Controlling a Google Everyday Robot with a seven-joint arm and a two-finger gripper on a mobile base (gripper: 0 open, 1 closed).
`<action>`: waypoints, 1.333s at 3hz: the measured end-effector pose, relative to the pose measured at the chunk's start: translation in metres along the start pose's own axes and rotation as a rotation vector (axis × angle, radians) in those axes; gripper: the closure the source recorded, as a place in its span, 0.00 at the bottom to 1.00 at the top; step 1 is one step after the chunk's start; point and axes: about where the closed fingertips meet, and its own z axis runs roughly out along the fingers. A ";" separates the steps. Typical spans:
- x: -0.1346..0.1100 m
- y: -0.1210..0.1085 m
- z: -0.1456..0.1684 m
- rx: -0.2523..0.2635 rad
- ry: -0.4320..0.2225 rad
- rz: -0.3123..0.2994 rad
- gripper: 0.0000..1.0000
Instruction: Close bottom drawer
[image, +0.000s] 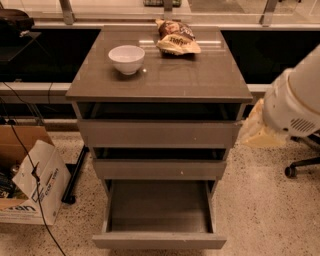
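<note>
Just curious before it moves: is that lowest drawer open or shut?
Open: the bottom drawer is pulled far out, its inside showing. The claw is in view with the arm at right.

The light is warm and a bit dim. It comes from above and makes shiny spots on the cabinet top (200, 75) near the white bowl (126, 58). Dark shadows hide under the top and above the middle drawer (160, 169). My arm (295, 102) is a bright, fuzzy blob at the right edge. My gripper is in view. Everything looks soft.
</note>
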 end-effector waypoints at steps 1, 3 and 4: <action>0.006 0.007 0.040 -0.026 -0.026 -0.001 0.95; 0.053 0.005 0.145 -0.189 -0.012 0.058 1.00; 0.050 0.013 0.157 -0.207 0.008 0.071 1.00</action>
